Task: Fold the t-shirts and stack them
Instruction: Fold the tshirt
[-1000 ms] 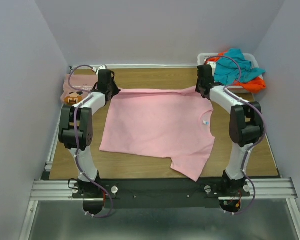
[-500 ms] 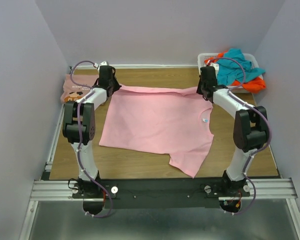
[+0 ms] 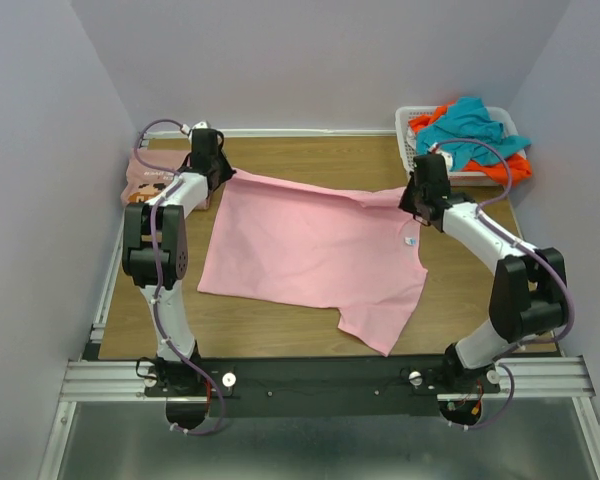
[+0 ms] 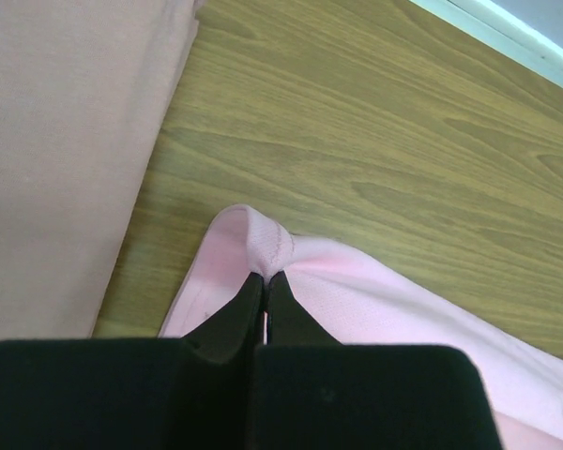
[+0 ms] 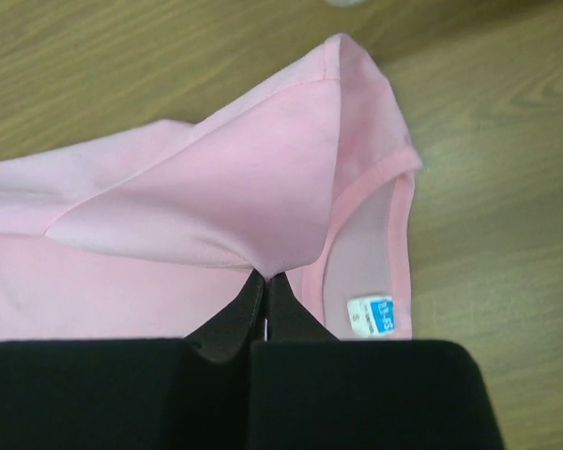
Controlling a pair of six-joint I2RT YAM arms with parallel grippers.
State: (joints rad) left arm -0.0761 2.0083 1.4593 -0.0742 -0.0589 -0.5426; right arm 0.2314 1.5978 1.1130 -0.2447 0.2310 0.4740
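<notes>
A plain light-pink t-shirt (image 3: pixel 315 255) lies spread over the middle of the wooden table, its blue neck label (image 5: pixel 371 314) on the right side. My left gripper (image 3: pixel 216 172) is shut on the shirt's far left corner (image 4: pixel 266 246). My right gripper (image 3: pixel 412 200) is shut on a fold of the shirt (image 5: pixel 263 211) next to the collar. The far edge hangs stretched between the two grippers. A folded dusty-pink t-shirt (image 3: pixel 148 178) with a brown-orange print lies at the far left; it also shows in the left wrist view (image 4: pixel 66 141).
A white basket (image 3: pixel 412 120) at the far right corner holds crumpled teal (image 3: pixel 470 125) and orange (image 3: pixel 515 168) t-shirts. Purple walls close in the table on three sides. Bare wood (image 3: pixel 485 290) lies right of the shirt.
My right gripper has moved nearer with its fold. My left gripper has shifted slightly left and farther back. The shirt's far edge now slants between them.
</notes>
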